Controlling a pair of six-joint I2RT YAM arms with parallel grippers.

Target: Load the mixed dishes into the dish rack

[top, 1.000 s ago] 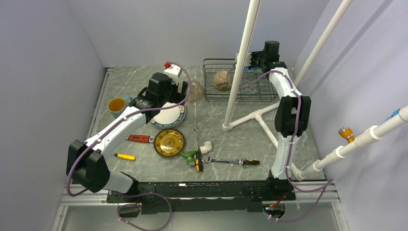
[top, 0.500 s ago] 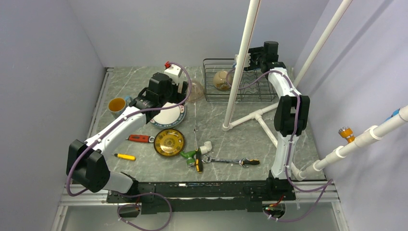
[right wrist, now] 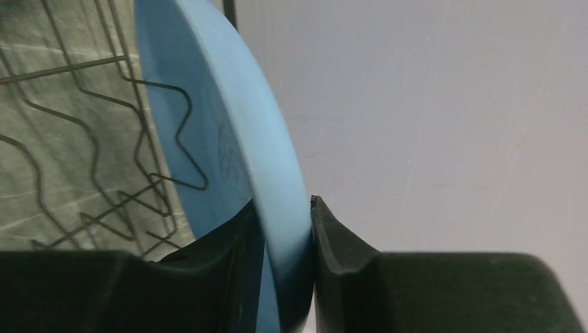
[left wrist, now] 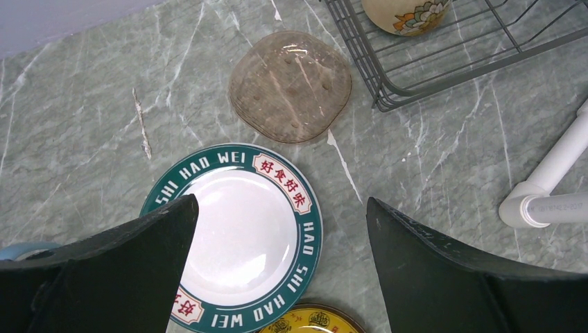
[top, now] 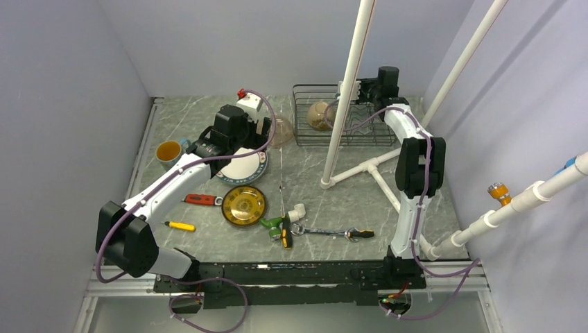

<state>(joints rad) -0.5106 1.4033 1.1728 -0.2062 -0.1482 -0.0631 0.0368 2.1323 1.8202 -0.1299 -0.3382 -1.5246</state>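
The light-blue plate [right wrist: 208, 90] stands on edge among the upright wires of the dish rack [top: 299, 118], toward the rack's 12 o'clock rim. It is near upright, its hollow face turned toward the wire slots and its long axis running up out of the rack. Over the last second the right gripper [right wrist: 283, 205] has lowered slightly. Its fingers are pressed on either side of the plate's rim, so I'd judge the plate seated but not yet let go. At the table's 10 o'clock the left gripper [left wrist: 277, 208], spread wide, has not moved and hangs over the white plate with green rim [left wrist: 239, 236].
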